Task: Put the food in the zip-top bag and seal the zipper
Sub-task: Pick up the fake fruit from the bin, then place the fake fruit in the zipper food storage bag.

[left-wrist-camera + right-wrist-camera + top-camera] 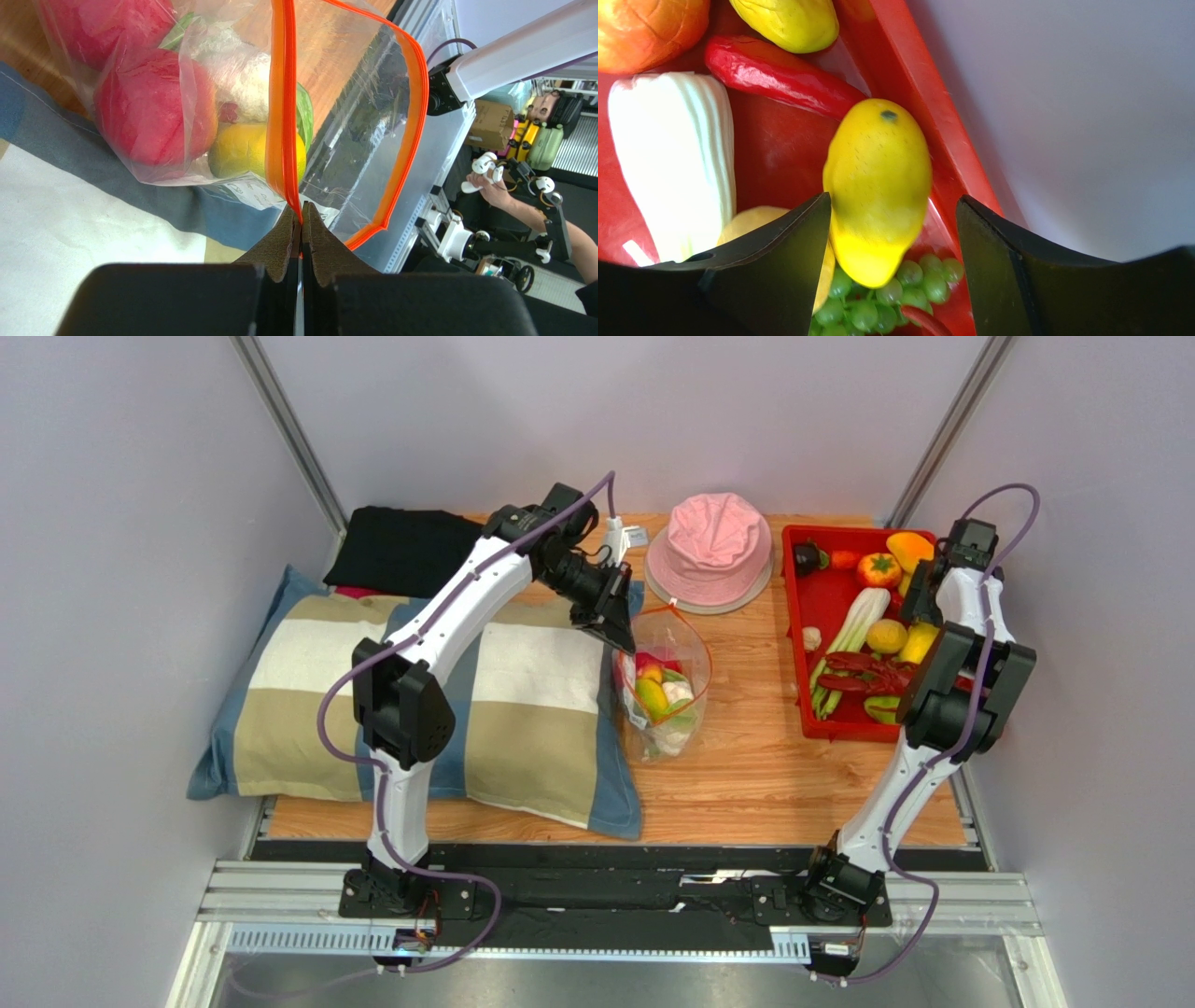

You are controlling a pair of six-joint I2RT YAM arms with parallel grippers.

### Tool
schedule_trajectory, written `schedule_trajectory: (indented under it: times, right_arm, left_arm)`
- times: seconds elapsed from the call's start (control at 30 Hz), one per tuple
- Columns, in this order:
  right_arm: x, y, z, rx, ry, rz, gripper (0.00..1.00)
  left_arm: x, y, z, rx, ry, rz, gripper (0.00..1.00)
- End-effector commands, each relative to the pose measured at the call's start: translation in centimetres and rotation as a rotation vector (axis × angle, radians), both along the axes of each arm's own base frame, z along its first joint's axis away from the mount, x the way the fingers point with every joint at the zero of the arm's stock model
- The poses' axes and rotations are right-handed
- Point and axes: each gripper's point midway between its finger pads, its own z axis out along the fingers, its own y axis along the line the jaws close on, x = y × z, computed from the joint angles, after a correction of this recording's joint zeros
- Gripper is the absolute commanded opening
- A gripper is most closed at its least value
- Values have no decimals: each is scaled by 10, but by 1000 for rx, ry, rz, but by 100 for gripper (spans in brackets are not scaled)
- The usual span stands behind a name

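The zip-top bag (662,686), limp and crinkly, stands on the desk (758,770), nine o'clock of the red tray (794,616). Its stiffer zipper (279,105) looks the best hold; the left fingers (281,241) pinch it. The right fingers (773,259) gape around a glossy, likely slippery mango (878,189).

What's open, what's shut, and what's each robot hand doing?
Clear crinkly zip-top bag: open, food inside.
Orange-red zipper strip: unsealed, pinched at one end.
Left gripper: shut on the zipper strip.
Right gripper: open, straddling a glossy yellow mango-shaped toy.
Red plastic tray: holds more food.
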Motion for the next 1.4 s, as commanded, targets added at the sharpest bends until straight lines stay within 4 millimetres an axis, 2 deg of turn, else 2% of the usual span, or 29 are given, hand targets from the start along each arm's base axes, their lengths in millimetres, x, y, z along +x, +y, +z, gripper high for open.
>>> schedule_trajectory:
  times: [0.0, 0.2, 0.33, 0.4, 0.5, 0.53, 0.57, 0.6, 0.63, 0.73, 0.83, 0.87, 0.93, 0.97, 1.03, 1.07, 1.1, 1.13, 1.17, 1.2, 1.23, 1.27, 1.33, 1.37]
  right_arm:
    - [19, -1, -9, 7, -50, -8, 70]
    - [16, 0, -32, 19, -20, -9, 70]
    - [19, 0, -33, 21, -16, -3, 65]
    - [22, 1, -17, 18, -47, 6, 60]
    - [16, 8, 6, 31, -78, 10, 48]
    - [15, 12, 28, 23, -121, 21, 43]
    - [13, 17, 33, 33, -133, 33, 40]
    - [13, 18, 43, 32, -150, 40, 33]
    - [12, 21, 61, 22, -181, 52, 29]
    - [12, 31, 96, 31, -237, 86, 16]
    - [15, 52, 126, 67, -296, 151, 4]
    - [16, 70, 144, 105, -344, 216, 0]
    - [16, 100, 164, 141, -381, 302, 0]
    - [13, 123, 184, 180, -429, 381, 0]
    - [7, 170, 197, 261, -457, 497, 0]
    - [-1, 213, 218, 321, -507, 626, 0]
    - [-7, 235, 225, 350, -519, 688, 0]
    - [-15, 257, 224, 407, -515, 725, 0]
    - [-25, 284, 231, 457, -523, 810, 0]
    - [-41, 321, 239, 486, -520, 900, 0]
    - [-51, 340, 241, 511, -515, 947, 0]
    - [-65, 379, 235, 565, -484, 1034, 0]
    - [-83, 409, 239, 586, -487, 1105, 0]
    - [-94, 435, 235, 607, -466, 1157, 0]
  left_arm:
    - [7, -1, 12, -27, -41, -9, 0]
    - [10, -2, 13, -25, -41, -1, 0]
    - [12, -2, 12, -20, -43, 1, 0]
    - [13, -2, 14, -22, -50, 2, 0]
    - [15, -4, 17, -30, -55, 6, 0]
    - [16, -4, 18, -32, -61, 8, 0]
    - [16, -4, 20, -33, -64, 10, 0]
    - [16, -4, 19, -31, -64, 10, 0]
    - [17, -4, 18, -28, -64, 12, 0]
    - [16, -2, 18, -27, -62, 12, 0]
    - [16, -2, 18, -27, -65, 17, 0]
    - [16, -2, 18, -27, -63, 18, 0]
    - [16, -2, 19, -29, -66, 19, 0]
    - [15, -2, 20, -31, -66, 20, 0]
    - [16, -3, 22, -40, -73, 23, 0]
    - [16, -3, 23, -43, -76, 22, 0]
    - [16, -4, 24, -49, -77, 22, 0]
    - [17, -4, 24, -50, -72, 26, 0]
    - [16, -4, 24, -52, -72, 26, 0]
    - [17, -4, 26, -59, -76, 28, 0]
    - [16, -4, 26, -62, -72, 30, 0]
    - [17, -4, 25, -63, -72, 33, 0]
    - [16, -3, 25, -67, -68, 35, 0]
    - [16, -4, 28, -76, -69, 41, 0]
